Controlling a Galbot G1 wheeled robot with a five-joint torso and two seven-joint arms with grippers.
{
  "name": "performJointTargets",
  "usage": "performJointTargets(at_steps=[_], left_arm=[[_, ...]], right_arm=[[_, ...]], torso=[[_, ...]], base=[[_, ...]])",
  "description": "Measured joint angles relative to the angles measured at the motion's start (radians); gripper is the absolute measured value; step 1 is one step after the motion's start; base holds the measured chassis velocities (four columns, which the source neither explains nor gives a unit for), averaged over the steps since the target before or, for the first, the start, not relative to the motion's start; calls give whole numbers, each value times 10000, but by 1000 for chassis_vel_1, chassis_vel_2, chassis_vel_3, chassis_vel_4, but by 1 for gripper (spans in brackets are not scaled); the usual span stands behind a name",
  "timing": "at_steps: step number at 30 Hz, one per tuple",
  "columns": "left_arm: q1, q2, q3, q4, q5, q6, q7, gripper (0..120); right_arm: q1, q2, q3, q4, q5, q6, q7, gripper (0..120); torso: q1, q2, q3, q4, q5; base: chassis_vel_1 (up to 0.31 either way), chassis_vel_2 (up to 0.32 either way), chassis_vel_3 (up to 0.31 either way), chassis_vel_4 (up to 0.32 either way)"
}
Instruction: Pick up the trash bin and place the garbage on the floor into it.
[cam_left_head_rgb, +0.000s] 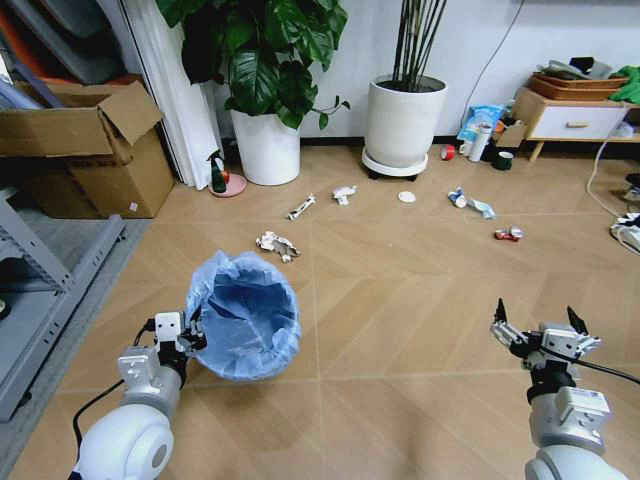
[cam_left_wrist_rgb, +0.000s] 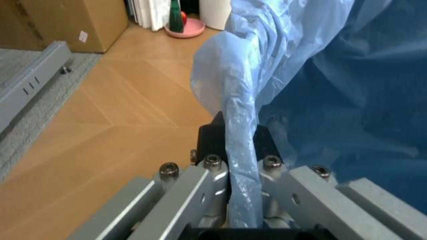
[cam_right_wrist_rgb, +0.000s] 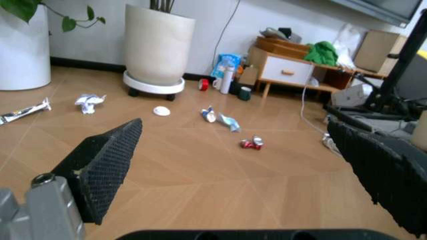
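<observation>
Low at the robot's left, the left gripper (cam_left_head_rgb: 188, 335) is clenched on the rim of the trash bin (cam_left_head_rgb: 243, 315), pinching its blue liner, with the bin tipped mouth-up above the floor (cam_left_head_rgb: 400, 320). Its right gripper (cam_left_head_rgb: 540, 338) hangs with fingers spread, holding nothing. Garbage (cam_left_head_rgb: 277, 244) lies just beyond the bin, more scattered toward the plant pots (cam_left_head_rgb: 403, 122). Best to keep the bin's mouth level and close to each scrap.

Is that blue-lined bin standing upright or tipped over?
Tipped. The trash bin is tilted with its mouth toward the camera, the left gripper clamping its bag-covered rim.
</observation>
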Motion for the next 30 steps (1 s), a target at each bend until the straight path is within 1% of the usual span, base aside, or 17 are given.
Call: performJointTargets(at_steps=[1,4,7,10,12,18,30], left_arm=[[12,0,1,-9,5,0,1,0],[53,12,-1,-60,23,-3,11,0],[77,14,-1,-73,44,-6,20,0],[108,13,-1,-93,79,-17,34,0],[130,12,-1,-99,105,-29,53,0],[148,16,-1,-123,152,-68,99,0],[167,3,1,-131,190,-128,139,0]], right_arm=[[-5,8,-4,0,-3,4,-1,100],[-32,45,-33,20,-15,30,-4,100],[-41,59,-42,26,-35,40,-8,100],[-50,64,-45,48,-43,50,-11,100],[-54,73,-45,51,-46,55,-12,100],[-56,98,-42,68,-68,59,-12,100],[-72,179,-46,69,-150,125,-24,100]], torso=[[-1,0,-1,1,3],[-1,1,-1,-1,-6],[-1,0,-1,1,-1],[-1,1,-1,0,-6],[0,1,-1,1,1],[0,1,0,0,-5],[0,0,0,1,-1]], base=[[-68,293,63,-311],[-53,333,56,-319],[-53,334,49,-353],[-57,342,65,-332],[-69,336,55,-336],[-79,323,79,-329],[-117,333,112,-327]])
